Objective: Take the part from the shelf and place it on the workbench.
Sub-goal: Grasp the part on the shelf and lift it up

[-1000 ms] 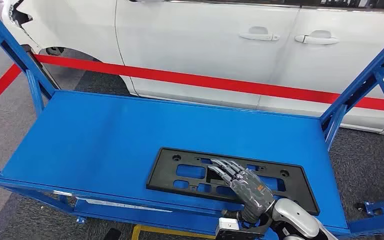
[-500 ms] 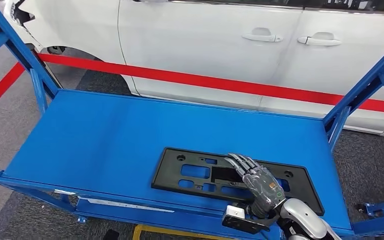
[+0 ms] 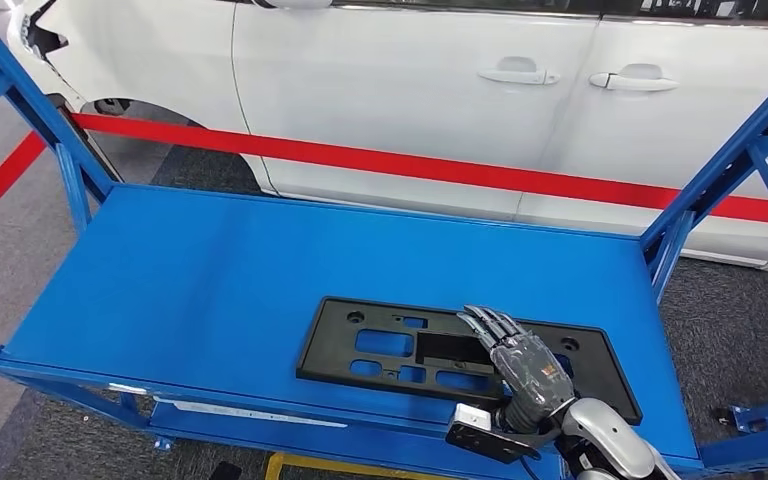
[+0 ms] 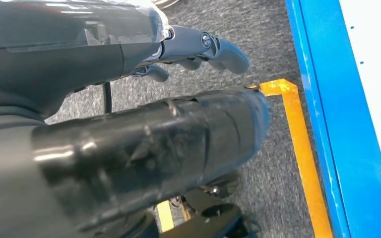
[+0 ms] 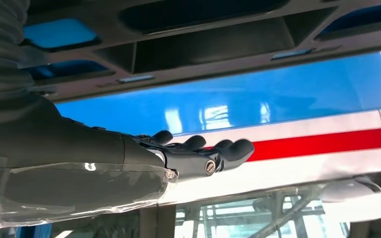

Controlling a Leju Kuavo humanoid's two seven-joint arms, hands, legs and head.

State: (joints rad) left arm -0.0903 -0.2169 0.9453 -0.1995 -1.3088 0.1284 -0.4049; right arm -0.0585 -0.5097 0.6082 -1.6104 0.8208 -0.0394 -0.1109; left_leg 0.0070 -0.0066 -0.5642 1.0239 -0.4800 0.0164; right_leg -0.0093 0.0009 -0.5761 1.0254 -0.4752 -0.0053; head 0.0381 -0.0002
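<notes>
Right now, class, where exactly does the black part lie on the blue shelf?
In the head view the black part lies flat on the blue shelf, near its front right edge, beneath the right hand.

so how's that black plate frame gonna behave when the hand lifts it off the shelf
Probably light: the black plate frame is thin, with cut-out windows. Likely fairly stiff moulded plastic, though its length may flex. Lying flat on the smooth blue shelf, it may slide under the right hand rather than lift.

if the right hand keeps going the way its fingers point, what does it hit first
Probably nothing soon: the right hand hovers over the black part, fingers aimed across the blue shelf toward the white car. Height is unclear.
</notes>
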